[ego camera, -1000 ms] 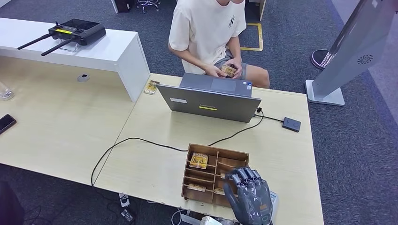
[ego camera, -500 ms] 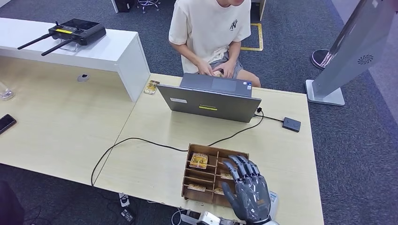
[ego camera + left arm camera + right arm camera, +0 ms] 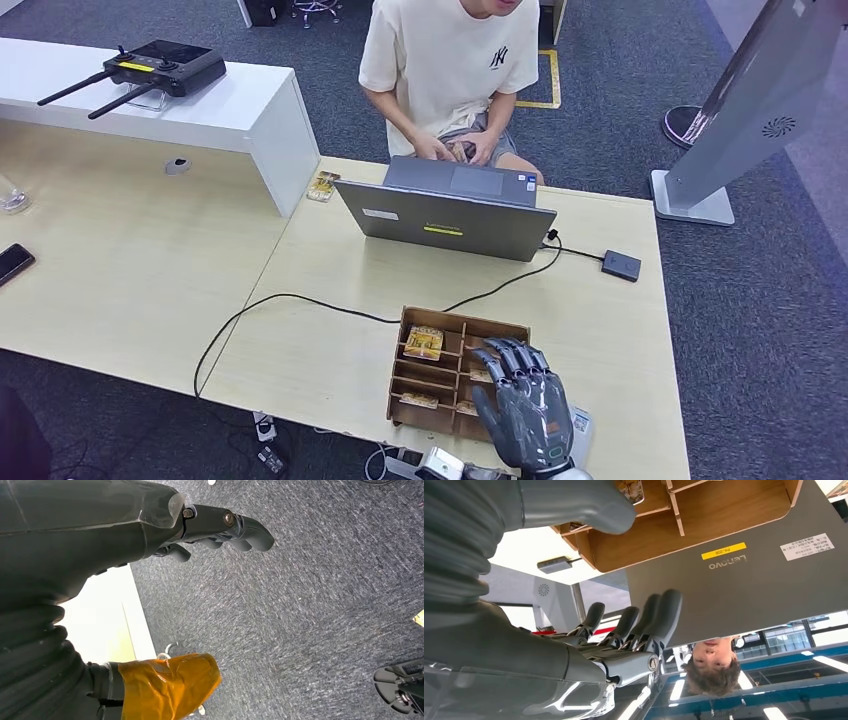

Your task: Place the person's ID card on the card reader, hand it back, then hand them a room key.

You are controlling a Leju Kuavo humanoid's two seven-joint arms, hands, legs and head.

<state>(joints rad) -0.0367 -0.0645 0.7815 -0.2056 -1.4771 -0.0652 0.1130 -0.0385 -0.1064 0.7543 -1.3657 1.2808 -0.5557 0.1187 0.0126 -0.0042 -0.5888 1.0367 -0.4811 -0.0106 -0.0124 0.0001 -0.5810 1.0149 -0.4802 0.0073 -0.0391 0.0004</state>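
Observation:
My right hand (image 3: 525,408) hovers over the near right corner of the wooden card box (image 3: 430,385), fingers spread and holding nothing. In the right wrist view the right hand (image 3: 624,630) reaches toward the box (image 3: 694,530), its palm bare. A yellow-patterned card (image 3: 423,343) lies in a far compartment. The black card reader (image 3: 621,265) sits at the table's right, cabled to the laptop (image 3: 450,212). The person (image 3: 445,60) sits behind the laptop with both hands low near their lap. My left hand (image 3: 220,527) hangs over the carpet, fingers loosely bent, holding nothing.
Another patterned card (image 3: 323,185) lies by the white counter (image 3: 250,110), which carries a black remote controller (image 3: 165,65). A black cable (image 3: 260,305) crosses the table. A phone (image 3: 14,262) lies at the far left. A white kiosk stand (image 3: 740,110) is at the right.
My right hand's fingers have uncurled and spread above the box. The person has lowered the card they held down behind the laptop.

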